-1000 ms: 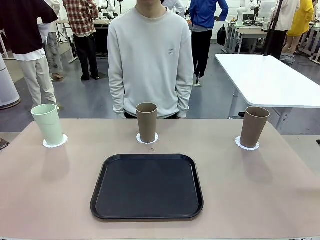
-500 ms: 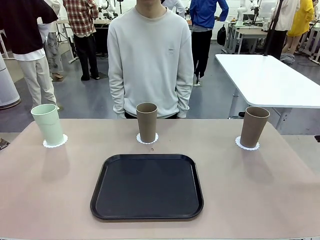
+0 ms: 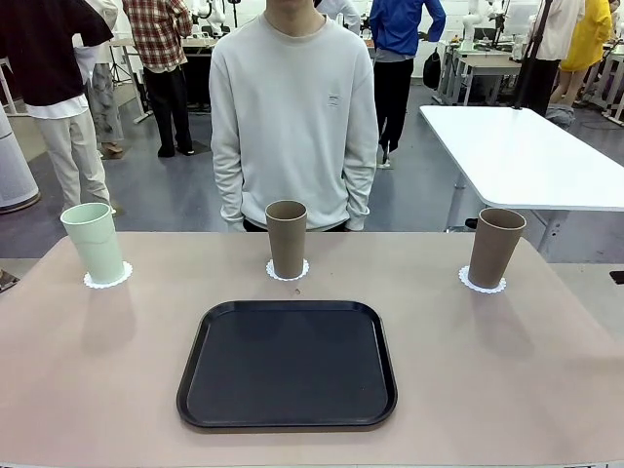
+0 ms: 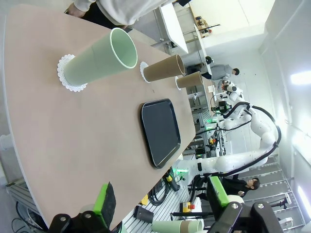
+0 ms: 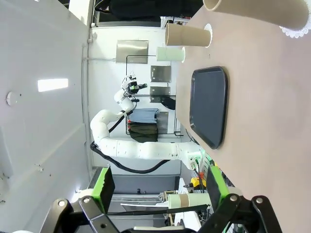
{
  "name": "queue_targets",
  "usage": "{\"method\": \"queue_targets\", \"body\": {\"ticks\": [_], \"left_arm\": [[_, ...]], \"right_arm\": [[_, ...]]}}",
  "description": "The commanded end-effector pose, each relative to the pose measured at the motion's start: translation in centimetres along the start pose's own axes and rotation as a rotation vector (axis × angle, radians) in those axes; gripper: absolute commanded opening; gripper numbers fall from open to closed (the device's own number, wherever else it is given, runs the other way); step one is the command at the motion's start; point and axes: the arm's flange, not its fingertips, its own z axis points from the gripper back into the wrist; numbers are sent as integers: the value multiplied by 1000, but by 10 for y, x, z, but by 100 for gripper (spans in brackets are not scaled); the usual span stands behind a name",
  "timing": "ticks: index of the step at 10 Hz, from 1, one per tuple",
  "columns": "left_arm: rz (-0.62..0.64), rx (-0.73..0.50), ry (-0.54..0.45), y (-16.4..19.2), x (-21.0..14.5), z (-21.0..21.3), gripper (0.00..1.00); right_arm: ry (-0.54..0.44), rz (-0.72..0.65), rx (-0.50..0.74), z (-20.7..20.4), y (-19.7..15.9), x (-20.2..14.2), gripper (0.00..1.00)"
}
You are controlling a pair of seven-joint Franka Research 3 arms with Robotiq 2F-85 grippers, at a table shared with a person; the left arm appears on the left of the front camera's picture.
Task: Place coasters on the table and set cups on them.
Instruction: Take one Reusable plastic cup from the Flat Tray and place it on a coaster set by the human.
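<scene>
Three cups stand upright on the beige table (image 3: 507, 370), each on a lacy white coaster. The mint cup (image 3: 95, 241) is at far left on its coaster (image 3: 107, 280). One brown cup (image 3: 286, 238) stands at the far middle on a coaster (image 3: 288, 272). The other brown cup (image 3: 495, 246) is at far right on a coaster (image 3: 483, 285). My left gripper (image 4: 163, 204) is open and empty off the table's left end, with the mint cup (image 4: 102, 60) nearest. My right gripper (image 5: 159, 189) is open and empty off the right end, near the brown cup (image 5: 257, 9).
A black tray (image 3: 288, 364) lies bare in the near middle of the table. A person in a pale sweatshirt (image 3: 292, 117) stands at the far edge behind the middle cup, hands off the table. A glossy white table (image 3: 526, 156) is behind at right.
</scene>
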Motion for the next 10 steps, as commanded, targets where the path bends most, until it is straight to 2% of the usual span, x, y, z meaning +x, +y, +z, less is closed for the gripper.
{"method": "queue_targets", "body": {"ticks": [1, 10], "left_arm": [[5, 7, -5, -3, 0, 1, 100], [5, 7, -5, -3, 0, 1, 100]], "right_arm": [[6, 5, 13, 1, 2, -1, 100], [6, 5, 13, 1, 2, -1, 100]]}}
